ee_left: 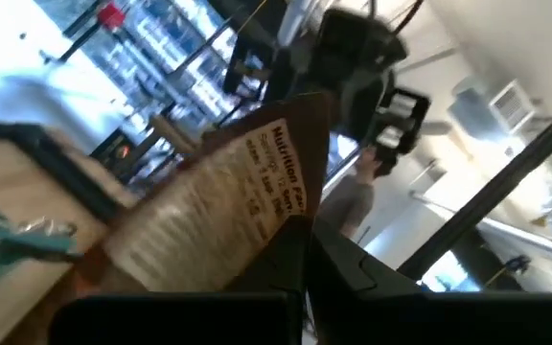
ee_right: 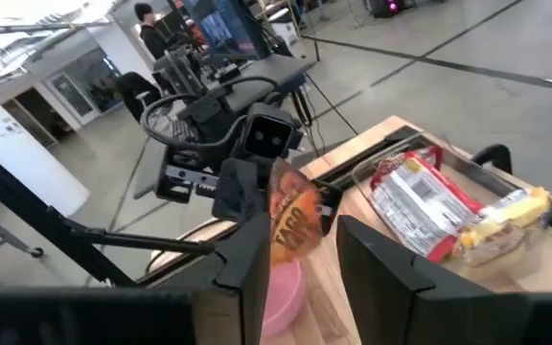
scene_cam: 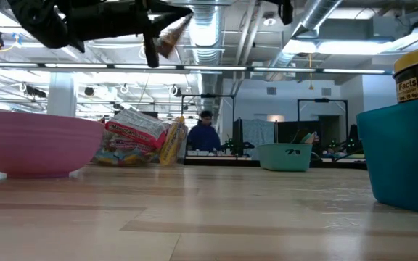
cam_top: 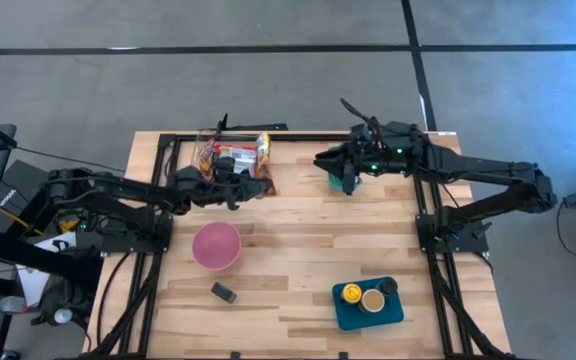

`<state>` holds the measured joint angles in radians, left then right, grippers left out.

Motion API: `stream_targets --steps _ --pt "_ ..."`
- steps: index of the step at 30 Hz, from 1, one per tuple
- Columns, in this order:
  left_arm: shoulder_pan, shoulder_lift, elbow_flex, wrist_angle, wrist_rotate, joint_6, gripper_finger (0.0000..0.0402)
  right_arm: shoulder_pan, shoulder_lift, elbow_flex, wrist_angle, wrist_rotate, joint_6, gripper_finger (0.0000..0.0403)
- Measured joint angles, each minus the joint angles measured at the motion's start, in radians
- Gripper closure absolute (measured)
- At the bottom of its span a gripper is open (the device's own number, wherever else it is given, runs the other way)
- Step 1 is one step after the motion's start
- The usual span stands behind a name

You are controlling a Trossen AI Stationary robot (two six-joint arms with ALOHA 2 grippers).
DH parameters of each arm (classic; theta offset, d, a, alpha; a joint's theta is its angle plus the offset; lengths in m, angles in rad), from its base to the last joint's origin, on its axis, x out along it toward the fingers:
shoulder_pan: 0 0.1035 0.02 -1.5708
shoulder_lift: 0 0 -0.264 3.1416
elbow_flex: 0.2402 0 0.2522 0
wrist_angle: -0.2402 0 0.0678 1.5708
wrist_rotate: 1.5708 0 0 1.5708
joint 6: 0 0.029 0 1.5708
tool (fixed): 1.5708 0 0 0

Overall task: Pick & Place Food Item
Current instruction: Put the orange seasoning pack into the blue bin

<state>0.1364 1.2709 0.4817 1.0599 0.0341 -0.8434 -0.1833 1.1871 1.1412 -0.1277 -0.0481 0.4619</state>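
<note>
Left gripper (cam_top: pixel 251 183) holds an orange-brown crinkly snack packet (ee_left: pixel 220 206) aloft, apparently bound for the pink plastic bowl (cam_top: pixel 216 245); placing remains.

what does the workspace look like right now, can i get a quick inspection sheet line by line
surface: light wooden table in a black frame
job's things: brown snack bag held in the air by the left gripper; pink bowl empty
clutter: pile of snack packets at the back edge; teal tray with jars; green cup; small black object
grippers: left shut on the bag; right gripper open, empty, near the green cup
cables: wires along both arms
surroundings: a person seated at desks beyond the table
</note>
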Motion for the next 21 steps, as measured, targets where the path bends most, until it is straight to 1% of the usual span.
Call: stream_targets --steps 5,8,15,21 --pt "0.0 0.0 0.06 -0.182 0.037 0.031 0.0401 -0.021 -0.027 0.0 -0.056 0.0 -0.017 0.0286" --pt "0.0 0.0 0.099 -0.263 0.074 0.051 0.0401 -0.031 -0.043 0.0 -0.087 0.0 -0.028 0.0286" --pt "0.0 0.0 0.178 -0.491 0.136 0.058 0.0401 -0.046 -0.057 0.0 -0.17 0.0 -0.039 0.0286" --pt "0.0 0.0 0.225 -0.628 0.167 0.061 0.0401 -0.049 -0.054 0.0 -0.22 0.0 -0.054 0.0286"
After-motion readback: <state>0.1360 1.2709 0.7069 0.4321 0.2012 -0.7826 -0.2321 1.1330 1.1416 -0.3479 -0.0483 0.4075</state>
